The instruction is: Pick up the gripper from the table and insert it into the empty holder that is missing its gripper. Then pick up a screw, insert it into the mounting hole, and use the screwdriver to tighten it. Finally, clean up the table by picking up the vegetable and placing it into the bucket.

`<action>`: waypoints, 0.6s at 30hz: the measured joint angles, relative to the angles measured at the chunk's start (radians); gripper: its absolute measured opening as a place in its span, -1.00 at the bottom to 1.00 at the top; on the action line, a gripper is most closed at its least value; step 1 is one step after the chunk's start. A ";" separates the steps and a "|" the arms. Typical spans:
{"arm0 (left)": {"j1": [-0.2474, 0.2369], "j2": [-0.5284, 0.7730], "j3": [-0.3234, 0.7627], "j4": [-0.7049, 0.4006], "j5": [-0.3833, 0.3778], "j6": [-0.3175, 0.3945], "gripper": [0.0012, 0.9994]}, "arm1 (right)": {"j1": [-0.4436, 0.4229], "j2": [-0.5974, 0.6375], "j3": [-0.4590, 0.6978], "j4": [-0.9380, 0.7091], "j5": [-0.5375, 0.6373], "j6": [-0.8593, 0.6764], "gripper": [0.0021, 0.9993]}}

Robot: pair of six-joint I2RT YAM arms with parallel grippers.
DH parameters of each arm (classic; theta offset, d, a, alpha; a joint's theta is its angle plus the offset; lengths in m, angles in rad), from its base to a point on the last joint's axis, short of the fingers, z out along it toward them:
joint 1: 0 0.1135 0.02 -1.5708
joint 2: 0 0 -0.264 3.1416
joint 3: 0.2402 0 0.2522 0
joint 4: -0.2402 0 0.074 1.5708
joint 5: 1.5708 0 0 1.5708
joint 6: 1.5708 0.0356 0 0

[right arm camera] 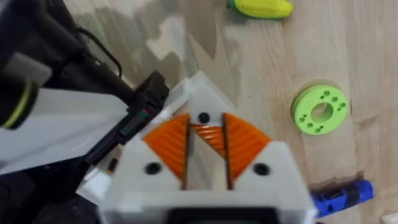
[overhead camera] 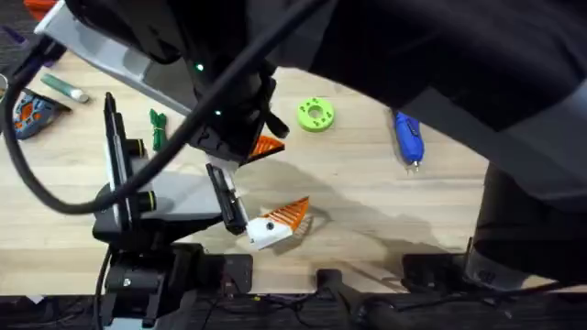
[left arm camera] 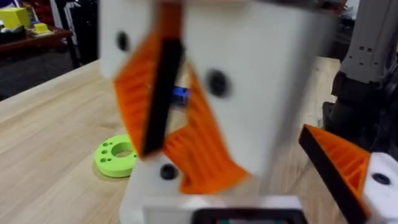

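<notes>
My right gripper (overhead camera: 257, 147) hovers over the table's middle, shut on the small orange gripper (right arm camera: 208, 138), which sits between its ribbed pads (right arm camera: 171, 143). The left wrist view shows that orange piece (left arm camera: 155, 93) close up, its black face edge-on. Just in front lies the white holder (overhead camera: 261, 234) on my left arm, with one orange finger (overhead camera: 293, 214) mounted. The blue screwdriver (overhead camera: 409, 137) lies at the right, its tip toward me. A yellow corn, the vegetable (right arm camera: 261, 7), lies on the wood. The bucket and the screw are out of view.
A bright-green round disc (overhead camera: 315, 115) lies between the right gripper and the screwdriver. A small green piece (overhead camera: 158, 128) and an orange-and-blue tool (overhead camera: 32, 115) sit at the left. The right arm (overhead camera: 440, 55) spans the upper view, large and dark.
</notes>
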 joint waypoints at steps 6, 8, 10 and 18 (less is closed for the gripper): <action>0.000 0.000 0.000 0.000 0.002 0.001 0.98 | -0.020 -0.006 0.000 -0.008 0.042 -0.008 0.75; 0.000 0.000 0.000 0.000 0.002 0.002 0.98 | -0.021 -0.007 0.000 -0.008 0.043 -0.008 0.78; 0.000 0.000 0.000 0.000 0.003 0.003 0.97 | -0.020 -0.007 0.000 -0.008 0.046 -0.008 0.78; 0.000 0.000 0.000 0.000 0.003 0.008 0.98 | -0.019 -0.016 -0.003 -0.016 0.046 -0.008 0.80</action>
